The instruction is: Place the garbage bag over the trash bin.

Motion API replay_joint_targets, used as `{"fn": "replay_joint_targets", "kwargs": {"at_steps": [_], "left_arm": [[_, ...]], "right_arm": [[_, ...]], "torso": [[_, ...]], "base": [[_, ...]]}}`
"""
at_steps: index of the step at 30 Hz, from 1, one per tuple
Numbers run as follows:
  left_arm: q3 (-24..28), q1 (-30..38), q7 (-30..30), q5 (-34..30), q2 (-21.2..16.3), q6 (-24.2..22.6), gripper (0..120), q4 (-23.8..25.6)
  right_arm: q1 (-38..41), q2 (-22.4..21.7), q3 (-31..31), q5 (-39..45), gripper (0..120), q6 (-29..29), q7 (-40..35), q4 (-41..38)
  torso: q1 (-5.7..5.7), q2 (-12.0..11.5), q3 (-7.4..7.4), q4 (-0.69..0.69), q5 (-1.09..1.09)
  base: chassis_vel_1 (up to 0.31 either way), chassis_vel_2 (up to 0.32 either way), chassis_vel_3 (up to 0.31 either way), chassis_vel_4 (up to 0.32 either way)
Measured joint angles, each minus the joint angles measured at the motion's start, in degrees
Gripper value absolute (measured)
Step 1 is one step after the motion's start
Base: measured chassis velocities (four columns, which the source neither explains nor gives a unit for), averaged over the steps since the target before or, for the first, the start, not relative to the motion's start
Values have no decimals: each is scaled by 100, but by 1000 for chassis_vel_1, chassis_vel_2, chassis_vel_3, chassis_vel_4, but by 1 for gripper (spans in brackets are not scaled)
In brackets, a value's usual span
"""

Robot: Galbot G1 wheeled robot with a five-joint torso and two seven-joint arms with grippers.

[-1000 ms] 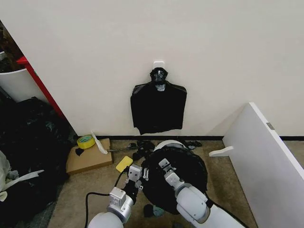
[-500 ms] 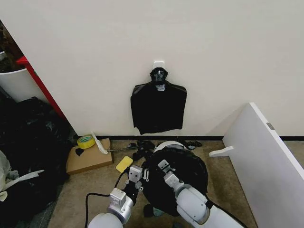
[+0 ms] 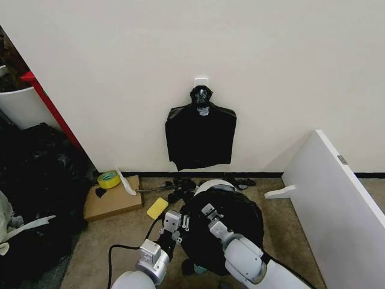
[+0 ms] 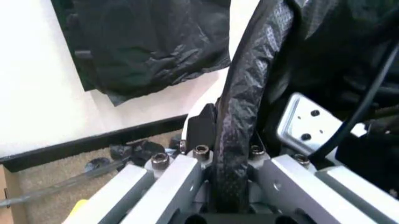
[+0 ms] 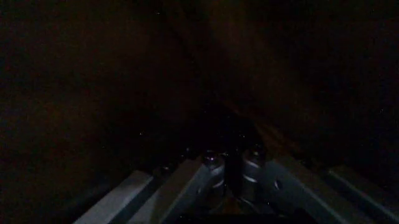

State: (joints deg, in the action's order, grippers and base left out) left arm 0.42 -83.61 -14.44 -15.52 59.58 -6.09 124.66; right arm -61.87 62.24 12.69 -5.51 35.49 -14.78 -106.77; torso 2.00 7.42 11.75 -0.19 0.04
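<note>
The garbage bag sits draped over the trash bin on the floor right in front of me, black plastic covering nearly the whole mouth. Only a sliver of pale rim shows at the far side, toward the wall. I judge the job well along: the bag is spread across the opening, but that bare far edge says it is not pulled down all round, and I can't see whether the near side is tucked over the rim.

My left pincer is at the bag's left edge, closed on a bunched fold of plastic that runs up between its plates in the left wrist view. My right pincer reaches inside the bag, near the middle of the bin mouth; its wrist camera looks into dark plastic, and I cannot tell whether it is gripping.

Beyond the bin, a flat black bundle hangs from a wall hook. To the left on the floor lie a cardboard piece with a yellow tape roll on it, and a yellow sponge just beside it. A big heap of black plastic fills the left side, and a white board leans on the right.
</note>
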Motion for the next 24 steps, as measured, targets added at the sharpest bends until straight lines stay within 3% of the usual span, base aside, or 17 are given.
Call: {"fn": "replay_joint_targets", "kwargs": {"at_steps": [24], "left_arm": [[-10, -9, -49, -234, 23, -85, 0, -6]], "right_arm": [[-169, 19, -37, 134, 0, -428, 57, -163]], "torso": [[0, 0, 0, 0, 0]], "base": [[0, 0, 0, 0]]}}
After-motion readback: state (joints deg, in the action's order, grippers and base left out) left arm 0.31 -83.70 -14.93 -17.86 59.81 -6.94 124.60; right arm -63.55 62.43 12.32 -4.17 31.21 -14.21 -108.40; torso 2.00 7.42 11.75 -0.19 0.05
